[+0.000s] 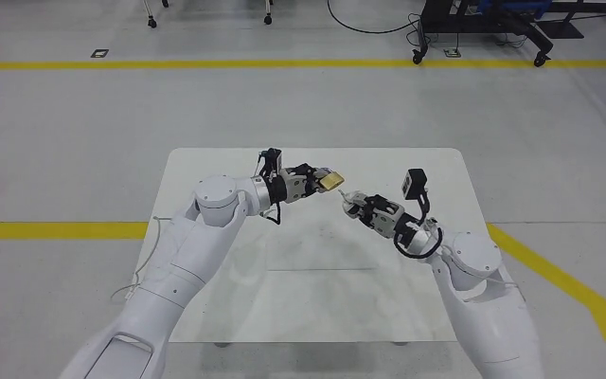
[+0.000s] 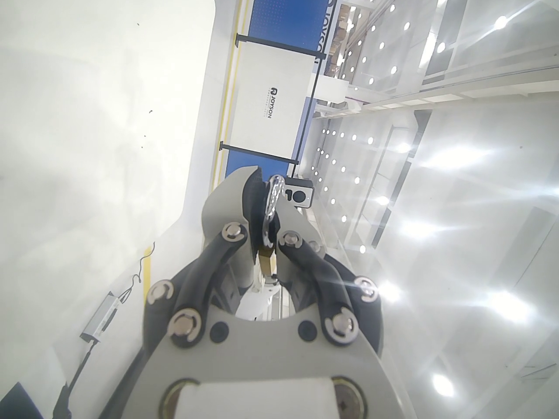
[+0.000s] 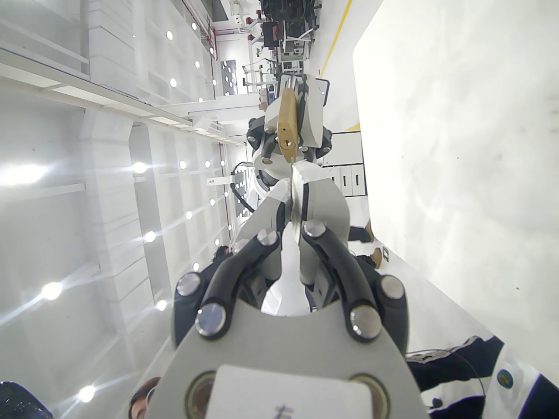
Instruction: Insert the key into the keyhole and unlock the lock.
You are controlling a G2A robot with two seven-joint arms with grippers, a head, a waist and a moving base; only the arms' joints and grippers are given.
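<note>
Over the white table (image 1: 322, 303), the right gripper (image 3: 291, 178) pinches the key (image 3: 291, 166) between fingers drawn almost together, with the thin blade pointing outward. Just beyond it, at about eleven o'clock in the top view, the left gripper (image 1: 317, 181) clamps the brass lock (image 1: 330, 178) with its keyhole end facing the key. The blade tip sits just short of the keyhole.

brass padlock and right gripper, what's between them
Only the thin silver key, poking from the right gripper toward the brass padlock; in the top view, bare white table lies under that gap.
</note>
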